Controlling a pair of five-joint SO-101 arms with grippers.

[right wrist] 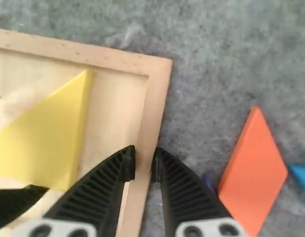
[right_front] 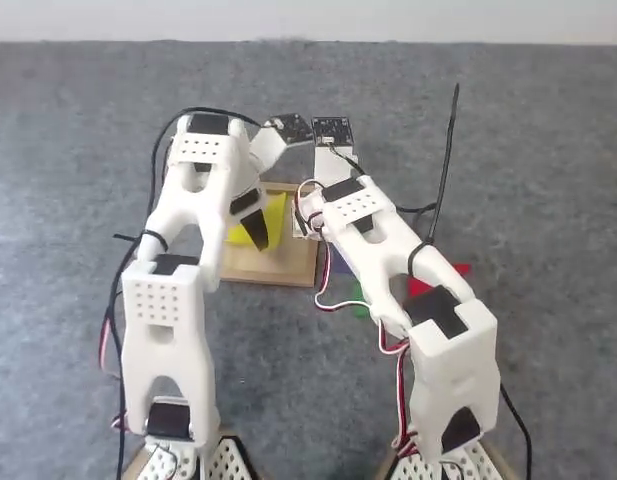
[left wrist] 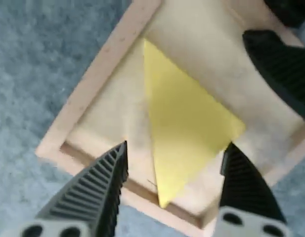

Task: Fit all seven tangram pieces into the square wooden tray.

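Carpet, grey, bears one wooden tray holding one yellow triangle; left gripper gapes empty above it, right gripper pinches its rim; one orange piece nearby.

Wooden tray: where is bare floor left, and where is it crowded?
Bare floor flanks the yellow triangle, out to the wooden tray's rim. Crowded: the triangle's tip, straddled by the left claw, and the rim pinched by the right claw.
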